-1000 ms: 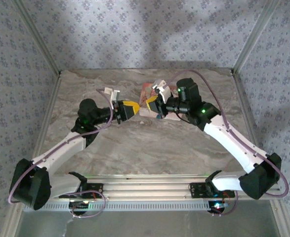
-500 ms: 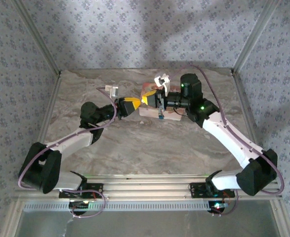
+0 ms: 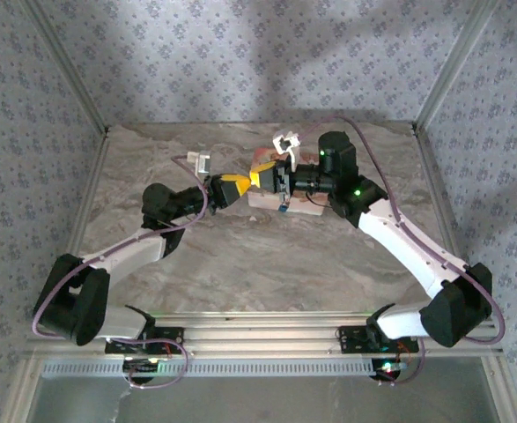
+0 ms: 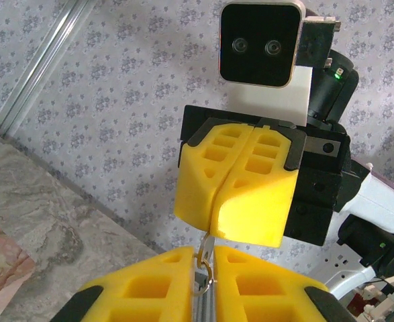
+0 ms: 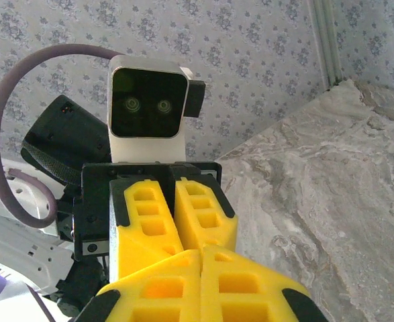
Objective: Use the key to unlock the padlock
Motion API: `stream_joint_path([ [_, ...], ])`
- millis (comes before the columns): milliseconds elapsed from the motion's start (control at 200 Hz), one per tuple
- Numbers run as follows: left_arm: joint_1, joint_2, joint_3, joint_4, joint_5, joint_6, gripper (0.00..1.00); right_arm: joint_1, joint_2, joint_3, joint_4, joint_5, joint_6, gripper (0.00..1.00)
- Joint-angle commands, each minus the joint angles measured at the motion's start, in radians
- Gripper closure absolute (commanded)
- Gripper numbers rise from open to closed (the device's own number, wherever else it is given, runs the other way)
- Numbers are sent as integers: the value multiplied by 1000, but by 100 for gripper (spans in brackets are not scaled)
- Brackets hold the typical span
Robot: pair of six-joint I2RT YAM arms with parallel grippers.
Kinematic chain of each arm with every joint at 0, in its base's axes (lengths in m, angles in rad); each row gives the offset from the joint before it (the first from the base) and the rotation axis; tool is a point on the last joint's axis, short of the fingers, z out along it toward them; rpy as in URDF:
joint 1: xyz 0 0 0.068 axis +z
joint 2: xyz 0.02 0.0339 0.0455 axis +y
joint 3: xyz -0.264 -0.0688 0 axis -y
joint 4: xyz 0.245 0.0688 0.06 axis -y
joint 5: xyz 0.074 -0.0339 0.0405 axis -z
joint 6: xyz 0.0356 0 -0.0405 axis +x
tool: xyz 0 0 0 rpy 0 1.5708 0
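Padlock [image 3: 282, 209], a blue speck, sits just beside our closed right fingers [image 3: 261, 179]; our left fingers [image 3: 233, 187], tip to tip with them, are still part open around a metal ring [image 4: 204, 267].

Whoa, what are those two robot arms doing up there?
The left gripper and the right gripper, only the right one shut, meet tip to tip above the pink floral box. A small metal ring is pinched at the right gripper's tips where they meet. A tiny blue thing, probably the padlock, shows just under the right gripper.

No legible text, label or number anywhere
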State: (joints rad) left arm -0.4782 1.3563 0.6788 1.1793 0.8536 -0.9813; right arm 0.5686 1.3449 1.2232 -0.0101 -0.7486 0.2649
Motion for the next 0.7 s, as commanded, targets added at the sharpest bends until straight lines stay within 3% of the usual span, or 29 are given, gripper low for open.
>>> stream_joint_path([
  [0, -9, 5, 27, 52, 21, 0, 83, 8, 4, -1, 18, -8, 8, 100],
  [155, -16, 5, 24, 51, 16, 6, 83, 11, 4, -4, 17, -5, 8, 100],
  [315, -17, 4, 23, 45, 15, 13, 100, 16, 4, -3, 16, -5, 8, 100],
  [470, -17, -20, 7, 11, -2, 59, 100, 19, 5, -7, 18, 2, 16, 100],
  [525, -17, -43, -10, -27, -21, 99, 100, 18, -1, -11, 15, 25, 29, 82],
  [550, -16, -56, -18, -51, -29, 120, 100, 18, -4, -12, 11, 44, 38, 68],
  [610, -14, -86, -39, -118, -47, 177, 100, 9, -14, -14, 1, 84, 74, 45],
  [695, -1, -123, -76, -188, -65, 232, 100, -22, -34, -22, -10, 135, 163, 34],
])
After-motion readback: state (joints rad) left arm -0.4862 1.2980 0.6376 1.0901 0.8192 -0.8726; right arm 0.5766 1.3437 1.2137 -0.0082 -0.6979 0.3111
